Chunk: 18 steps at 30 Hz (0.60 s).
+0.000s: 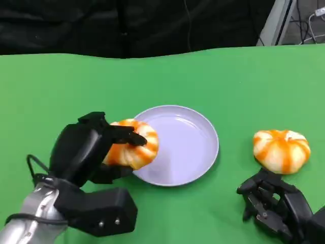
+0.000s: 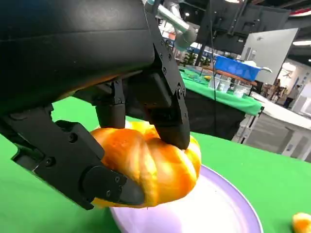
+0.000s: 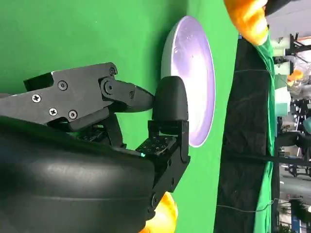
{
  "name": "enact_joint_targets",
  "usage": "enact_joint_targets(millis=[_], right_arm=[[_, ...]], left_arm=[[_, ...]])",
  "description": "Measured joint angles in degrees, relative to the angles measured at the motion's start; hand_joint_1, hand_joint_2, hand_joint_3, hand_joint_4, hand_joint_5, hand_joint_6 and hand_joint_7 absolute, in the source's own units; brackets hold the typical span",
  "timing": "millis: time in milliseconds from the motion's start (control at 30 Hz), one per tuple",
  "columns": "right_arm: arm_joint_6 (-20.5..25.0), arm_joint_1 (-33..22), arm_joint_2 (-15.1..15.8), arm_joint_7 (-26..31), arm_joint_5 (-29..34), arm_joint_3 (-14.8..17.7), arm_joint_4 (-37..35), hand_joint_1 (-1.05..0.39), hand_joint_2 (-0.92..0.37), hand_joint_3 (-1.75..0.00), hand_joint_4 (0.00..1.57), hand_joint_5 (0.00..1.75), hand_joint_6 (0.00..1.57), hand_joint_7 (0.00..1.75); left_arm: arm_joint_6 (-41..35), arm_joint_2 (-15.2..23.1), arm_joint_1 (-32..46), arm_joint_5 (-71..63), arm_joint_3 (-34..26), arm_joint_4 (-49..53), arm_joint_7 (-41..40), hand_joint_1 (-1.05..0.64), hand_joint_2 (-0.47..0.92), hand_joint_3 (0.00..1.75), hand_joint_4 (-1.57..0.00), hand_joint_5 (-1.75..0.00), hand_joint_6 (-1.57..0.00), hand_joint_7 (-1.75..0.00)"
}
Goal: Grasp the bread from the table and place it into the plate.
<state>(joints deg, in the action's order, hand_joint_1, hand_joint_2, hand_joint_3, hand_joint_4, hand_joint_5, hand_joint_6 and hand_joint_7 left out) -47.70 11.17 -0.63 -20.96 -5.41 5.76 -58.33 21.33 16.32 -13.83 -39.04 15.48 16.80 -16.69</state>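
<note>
I had the left hand (image 1: 96,147) wrapped around a bun (image 1: 133,143), fingers (image 1: 127,136) closed over its top and a thumb under it. From the head camera the bun sat over the left rim of the plate (image 1: 190,147), partly above the plate and partly above the green table (image 1: 228,81). I could not tell from that camera whether the bun touched the plate. The left wrist camera showed the same grip close up: black fingers (image 2: 167,116) pressed into the orange and white bun (image 2: 150,165), the thumb (image 2: 82,170) clamped against its near side, and the lilac plate (image 2: 218,208) just below it. The bun looked to be resting at, or very slightly above, the plate's edge; I could not say which.

A second bun (image 1: 281,150) lay on the table to the right of the plate, well clear of it. My right hand (image 1: 277,206) rested low on the table just in front of that bun, holding nothing, fingers closed and not touching it as far as I could see. In the right wrist camera its fingers (image 3: 167,104) were closed, the plate (image 3: 194,73) beyond them, and a slice of the second bun (image 3: 163,218) at the picture's edge.
</note>
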Motion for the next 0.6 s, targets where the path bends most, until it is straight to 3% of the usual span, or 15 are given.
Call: enact_joint_targets(millis=[67, 233, 600], right_arm=[[0.0, 0.0, -0.1, 0.3, 0.1, 0.0, 0.0, -0.3, -0.92, -0.52, 0.72, 1.75, 0.67, 1.41], [-0.2, -0.1, -0.3, 0.8, 0.3, -0.3, 0.1, -0.29, -0.92, -0.52, 0.72, 1.75, 0.66, 1.41], [-0.3, -0.4, -0.5, 1.8, 0.6, -0.9, 0.6, -0.29, -0.92, -0.52, 0.73, 1.75, 0.67, 1.41]], left_arm=[[0.1, -0.7, -1.3, -0.2, 0.7, 1.7, -0.3, -0.13, 0.67, 0.6, -0.76, -1.74, -0.99, -0.91], [0.4, -1.9, -3.7, -0.6, 2.4, 5.2, -0.6, -0.12, 0.7, 0.5, -0.75, -1.75, -0.85, -1.17], [2.6, -6.0, -12.1, -1.1, 5.7, 16.9, -3.0, -0.1, 0.72, 0.46, -0.77, -1.75, -0.82, -1.26]])
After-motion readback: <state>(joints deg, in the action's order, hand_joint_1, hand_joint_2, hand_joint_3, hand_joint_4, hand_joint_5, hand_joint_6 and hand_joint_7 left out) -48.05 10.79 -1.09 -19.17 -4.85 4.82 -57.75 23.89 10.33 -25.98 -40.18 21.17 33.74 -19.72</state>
